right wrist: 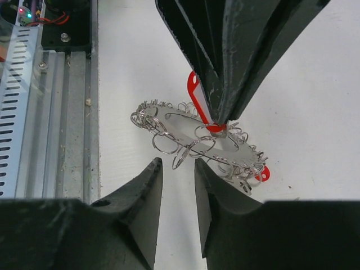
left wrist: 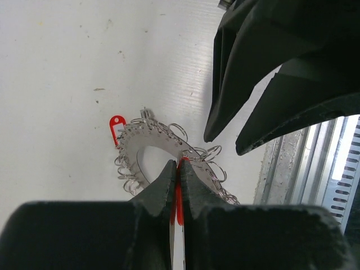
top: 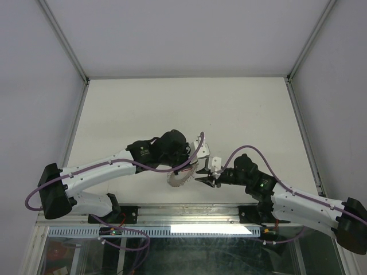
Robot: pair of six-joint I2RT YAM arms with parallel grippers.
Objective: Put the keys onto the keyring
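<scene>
My left gripper [left wrist: 178, 162] is shut on a red plastic key tag [left wrist: 179, 194], which shows as a thin red strip between its pads. In the right wrist view the same tag [right wrist: 194, 95] hangs from the left gripper's tip [right wrist: 219, 121], its lower end touching the keyring [right wrist: 185, 132]. The keyring [top: 180, 179] is a flat silver ring rimmed with many small wire loops. A second red tag [left wrist: 116, 126] sits at its far rim. My right gripper [right wrist: 177, 164] stands open just short of the ring, nothing between its fingers.
A metal rail [right wrist: 56, 112] runs along the table's near edge, close beside the keyring. A circuit board with lit LEDs [right wrist: 22, 11] lies beyond the rail. Grey enclosure walls and frame posts [top: 66, 43] bound the white table [top: 189, 109].
</scene>
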